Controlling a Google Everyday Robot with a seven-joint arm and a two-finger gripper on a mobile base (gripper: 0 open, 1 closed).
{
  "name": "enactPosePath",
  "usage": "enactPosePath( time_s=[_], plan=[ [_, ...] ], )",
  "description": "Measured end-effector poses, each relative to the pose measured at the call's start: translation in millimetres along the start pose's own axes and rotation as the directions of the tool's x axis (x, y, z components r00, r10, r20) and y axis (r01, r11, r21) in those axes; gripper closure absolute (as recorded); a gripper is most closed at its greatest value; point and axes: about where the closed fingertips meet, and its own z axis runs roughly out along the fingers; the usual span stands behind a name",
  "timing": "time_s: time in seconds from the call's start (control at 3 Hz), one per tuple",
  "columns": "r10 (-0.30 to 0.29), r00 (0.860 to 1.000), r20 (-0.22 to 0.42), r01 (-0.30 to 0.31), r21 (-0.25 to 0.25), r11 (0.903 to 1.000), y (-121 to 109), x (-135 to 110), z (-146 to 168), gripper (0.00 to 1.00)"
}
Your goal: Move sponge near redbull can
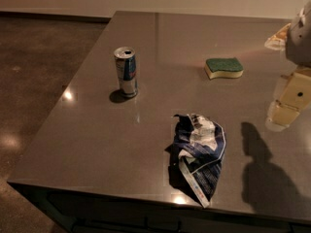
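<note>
The sponge (223,67), green on top over pale yellow foam, lies flat on the grey table (97,140) at the back right. The redbull can (126,72), a slim silver and blue can, stands upright at the left middle, well apart from the sponge. My gripper (275,81) hangs above the table at the right edge of the view, to the right of the sponge and slightly nearer to the camera. Its two cream fingers (287,103) stand wide apart with nothing between them. It touches nothing.
A crumpled blue-and-white foil bag (199,152) lies near the table's front edge, between the can and the gripper. The table's left edge drops to a dark speckled floor (34,72). The gripper's shadow (265,164) falls on the front right.
</note>
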Motion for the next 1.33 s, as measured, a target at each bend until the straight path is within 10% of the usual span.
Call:
enactPosePath(
  time_s=[0.67, 1.33],
  plan=[
    [-0.009, 1.000, 0.000, 0.009, -0.019, 0.9998, -7.4, -3.6, 2.4, 0.00],
    [-0.040, 0.999, 0.036, 0.041, -0.046, 0.9981, -69.7, -19.7, 47.8, 0.00]
  ],
)
